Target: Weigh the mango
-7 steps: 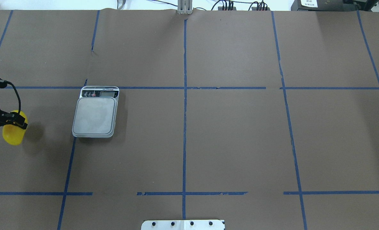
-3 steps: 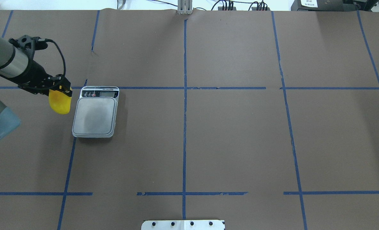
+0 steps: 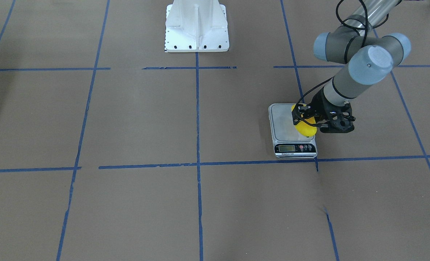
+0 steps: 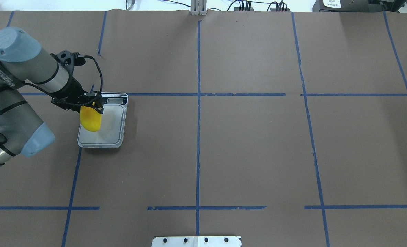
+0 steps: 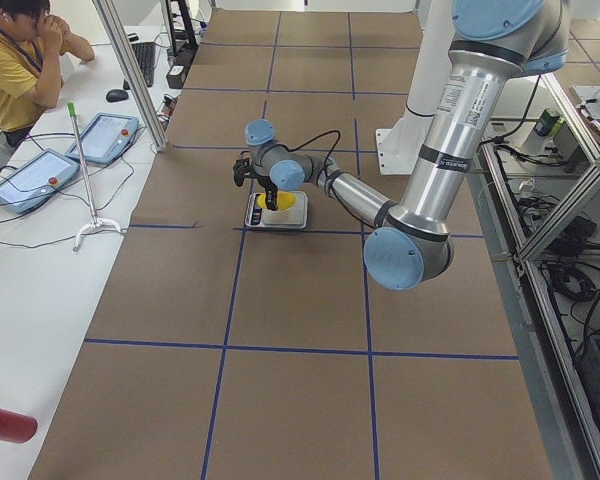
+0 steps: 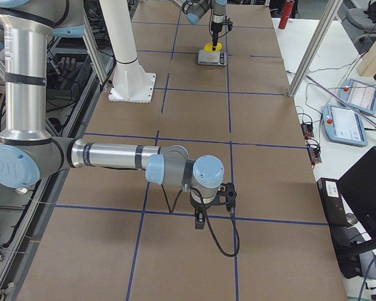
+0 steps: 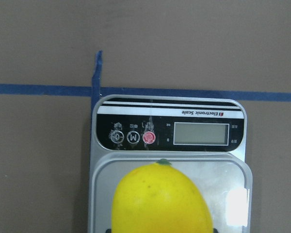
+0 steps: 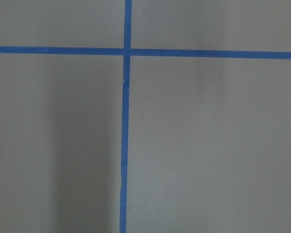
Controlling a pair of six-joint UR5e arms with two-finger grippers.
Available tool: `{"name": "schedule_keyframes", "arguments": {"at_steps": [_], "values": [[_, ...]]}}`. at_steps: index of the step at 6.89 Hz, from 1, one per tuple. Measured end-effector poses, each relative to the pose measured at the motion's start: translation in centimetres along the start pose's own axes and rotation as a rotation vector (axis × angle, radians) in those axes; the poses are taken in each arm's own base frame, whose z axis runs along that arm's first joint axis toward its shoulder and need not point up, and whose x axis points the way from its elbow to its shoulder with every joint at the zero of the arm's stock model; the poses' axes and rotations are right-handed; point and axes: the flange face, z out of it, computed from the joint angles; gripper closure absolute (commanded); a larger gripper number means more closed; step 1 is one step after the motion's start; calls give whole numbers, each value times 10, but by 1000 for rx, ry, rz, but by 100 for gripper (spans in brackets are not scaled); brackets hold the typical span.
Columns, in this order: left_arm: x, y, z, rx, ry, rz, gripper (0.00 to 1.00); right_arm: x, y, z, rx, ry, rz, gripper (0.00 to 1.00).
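Brown table (image 4: 244, 144), scale (image 4: 112, 132) under held mango (image 4: 91, 120)

The left hand (image 4: 93, 105) holds the mango (image 4: 91, 120) over the scale (image 4: 113, 127).

brown table (image 4: 244, 144), blue tape lines (image 4: 198, 137), scale (image 4: 112, 137)
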Motion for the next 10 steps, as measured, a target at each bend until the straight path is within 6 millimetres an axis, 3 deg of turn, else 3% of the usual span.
{"name": "schedule_keyframes", "arguments": {"at_steps": [1, 2, 3, 6, 7, 8, 9, 10], "values": [[6, 2, 6, -8, -2, 2, 38, 0, 0, 0, 0, 0, 0, 0], [9, 4, 9, -11, -2, 4, 12, 0, 0, 0, 0, 0, 0, 0], [9, 4, 10, -13, -4, 5, 1, 0, 0, 0, 0, 0, 0, 0], [7, 3, 7, -7, -5, 7, 0, 0, 0, 0, 0, 0, 0, 0], [-8, -10, -14, 24, -8, 7, 0, 0, 0, 0, 0, 0, 0, 0], [-38, -32, -53, 73, -24, 35, 0, 0, 0, 0, 0, 0, 0, 0], [-88, -53, -98, 110, -71, 98, 0, 0, 0, 0, 0, 0, 0, 0], [-161, -64, -140, 129, -124, 154, 0, 0, 0, 0, 0, 0, 0, 0]]}}
